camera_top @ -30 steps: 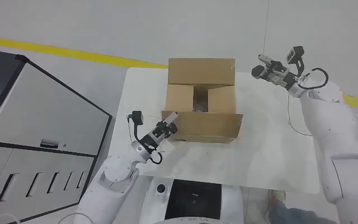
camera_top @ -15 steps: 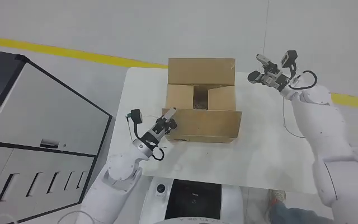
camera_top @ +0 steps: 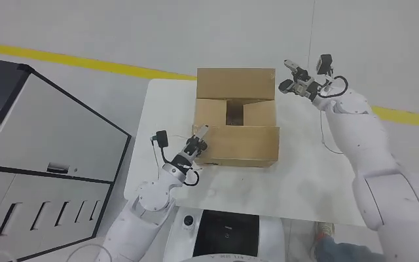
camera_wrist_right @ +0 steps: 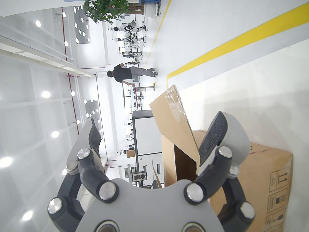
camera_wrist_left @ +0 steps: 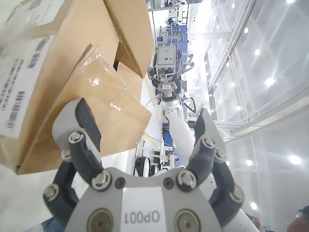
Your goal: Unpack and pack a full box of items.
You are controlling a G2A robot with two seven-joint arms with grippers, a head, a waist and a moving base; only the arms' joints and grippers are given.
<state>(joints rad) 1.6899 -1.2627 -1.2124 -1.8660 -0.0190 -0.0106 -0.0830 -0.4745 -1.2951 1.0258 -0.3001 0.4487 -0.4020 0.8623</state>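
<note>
**At the flap-closing stage: both grippers empty at opposite corners of the box**

The box [camera_top: 260, 114] sits near the middle of the worktop [camera_top: 308, 170]. Its far flap [camera_top: 236, 83] is thrown back, and its near flap [camera_top: 239, 145] is folded in over the near half of the opening. The two inner flaps [camera_top: 209, 112] lie across the opening with a dark slot between them. What is inside cannot be made out through that slot.

Your left gripper [camera_top: 198, 139] is at the near-left corner, just beside the end of the near flap. In the left wrist view its fingers [camera_wrist_left: 87, 121] are spread wide with nothing between them. One pad sits against or just short of the taped cardboard, and I cannot tell which.

Your right gripper [camera_top: 292, 77] is off the far-right corner. Its fingers [camera_wrist_right: 214, 134] are also spread and empty, and the corner of the box is just beyond one of them.

My reading is that you are closing the box.

The next move needs the far flap folded in over the inner flaps:
- Bring your right gripper to the far flap at the far-right corner.
- Push the far flap up and inward over the opening.
- Steady the box with the other arm so that it does not slide on the worktop.
- Watch the loose tape on the flaps, which may catch a pad.
</note>
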